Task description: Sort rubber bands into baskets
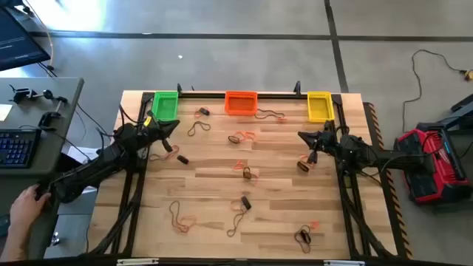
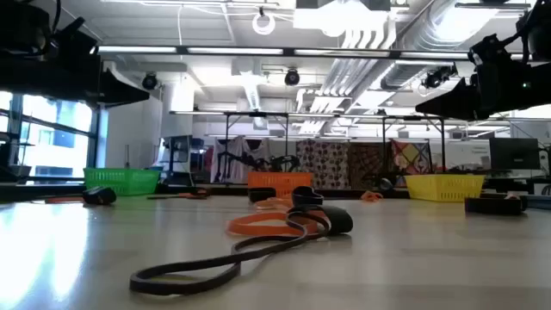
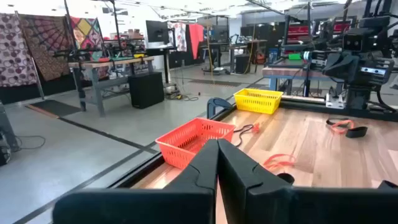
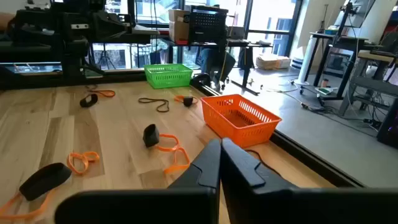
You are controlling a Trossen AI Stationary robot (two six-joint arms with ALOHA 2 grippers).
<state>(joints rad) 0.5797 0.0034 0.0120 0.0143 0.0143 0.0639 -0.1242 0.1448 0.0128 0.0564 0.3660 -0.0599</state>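
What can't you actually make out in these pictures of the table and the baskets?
- Insides of the green basket and yellow basket: the low view shows only their mesh walls.
- Rubber bands: too small in the high view to count or tell loop from loop.
- Person's hand: cut off by the high view's left edge.

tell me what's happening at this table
Two dark robot arms hover over a wooden table strewn with thin orange, brown and black rubber bands. The left gripper and right gripper are shut and empty. The green, orange and yellow plastic mesh baskets line the far edge; no bands visible inside.
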